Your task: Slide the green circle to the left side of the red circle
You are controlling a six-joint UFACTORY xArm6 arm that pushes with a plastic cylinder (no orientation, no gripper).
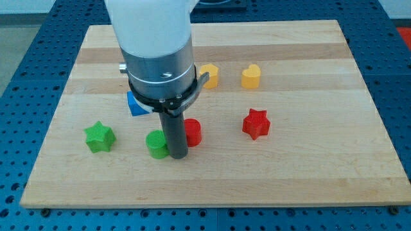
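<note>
The green circle [156,143] lies low on the board, left of centre. The red circle [192,132] lies just to its right, partly hidden behind the dark rod. My tip [177,156] rests on the board between the two, touching or nearly touching the green circle's right side and in front of the red circle's left edge.
A green star [99,136] lies at the left. A red star [255,124] lies at the right. A blue block [137,104] shows partly under the arm. Two yellow blocks [209,75] [251,76] lie nearer the view's top. The wooden board [308,173] sits on a blue perforated table.
</note>
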